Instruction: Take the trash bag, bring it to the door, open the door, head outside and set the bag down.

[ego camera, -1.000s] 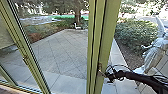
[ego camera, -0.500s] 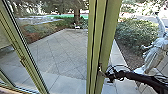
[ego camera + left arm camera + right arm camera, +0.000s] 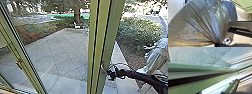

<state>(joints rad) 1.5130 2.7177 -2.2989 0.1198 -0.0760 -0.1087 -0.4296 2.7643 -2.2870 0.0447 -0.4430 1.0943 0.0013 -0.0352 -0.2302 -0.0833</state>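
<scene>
My right gripper [image 3: 107, 72] is at the side of the green door frame [image 3: 100, 45] in the head view, beside a small metal handle; its arm comes in from the right. In the right wrist view the green frame [image 3: 204, 79] runs across at close range. The dark trash bag [image 3: 200, 23] looms large in the left wrist view, its folds drawn together into a tight neck, with my left gripper [image 3: 218, 44] shut on it there. The bag's far end is cut off.
Beyond the doorway lies a paved yard [image 3: 60, 50]. Another green frame [image 3: 12, 47] slants along the left. A tree [image 3: 77, 15] stands farther out. At the right are a bush [image 3: 137, 32] and a pale grey shape [image 3: 156, 56].
The head view has shifted slightly: the left frame now shows farther left, and the door frame a little farther right. My right gripper is still beside the door frame.
</scene>
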